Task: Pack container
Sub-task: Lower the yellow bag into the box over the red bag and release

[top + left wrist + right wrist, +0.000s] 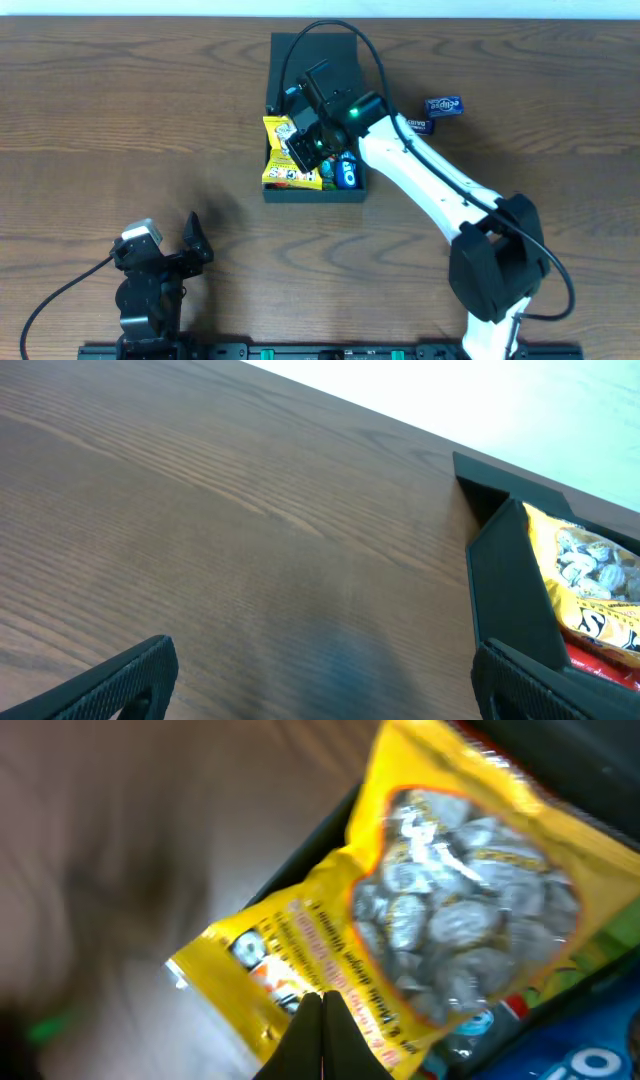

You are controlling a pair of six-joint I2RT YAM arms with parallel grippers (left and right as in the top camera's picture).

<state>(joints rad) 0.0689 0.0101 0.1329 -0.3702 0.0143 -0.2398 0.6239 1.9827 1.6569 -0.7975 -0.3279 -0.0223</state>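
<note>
The dark green container (315,197) stands at the table's back centre with its flap lid (315,55) open behind it. A yellow snack packet (280,165) lies in its left side and a blue packet (347,172) in its right side. My right gripper (300,150) is shut, with its fingertips (322,998) pressed together right over the yellow packet (440,910); nothing shows between them. My left gripper (195,240) is open and empty over bare table at the front left, fingers wide apart (325,680). The container wall (510,590) shows to its right.
Two dark blue snack packets (443,104) (415,126) lie on the table just right of the container. The right arm stretches from the front right across to the box. A cable arcs over the lid.
</note>
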